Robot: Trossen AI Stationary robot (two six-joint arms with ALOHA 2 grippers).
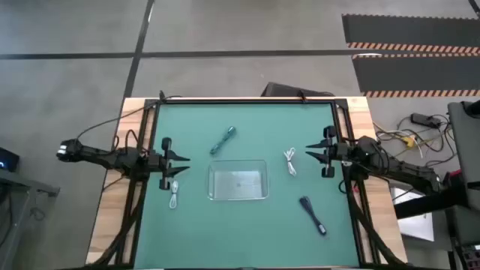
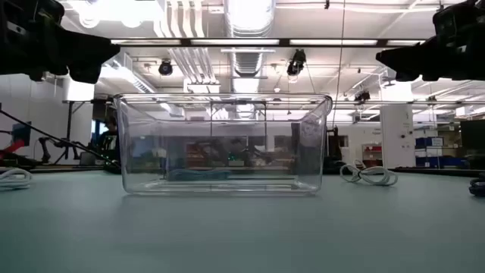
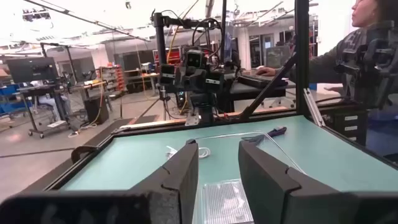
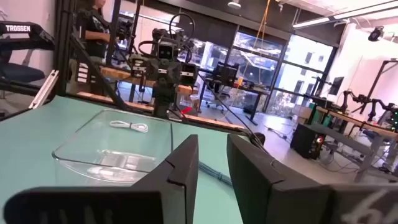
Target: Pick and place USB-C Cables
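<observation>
A clear tray [image 1: 238, 181] stands at the table's middle. The teal cable [image 1: 223, 140] lies just beyond it. One white cable [image 1: 290, 161] lies right of the tray, another white cable [image 1: 174, 193] left of it. The black cable [image 1: 313, 214] lies toward the near right. My left gripper [image 1: 184, 159] hovers open left of the tray, above the table, pointing right [image 3: 219, 149]. My right gripper [image 1: 308, 154] hovers open at the right, near the right white cable, pointing left [image 4: 213, 142]. In the low view both hang high, left gripper [image 2: 98, 53] and right gripper [image 2: 390, 57].
The green mat [image 1: 247, 240] has bare room along its near side and far corners. Black frame rails [image 1: 139, 195] run along both sides of the table. A person [image 3: 373, 62] sits at a desk beyond the table's edge.
</observation>
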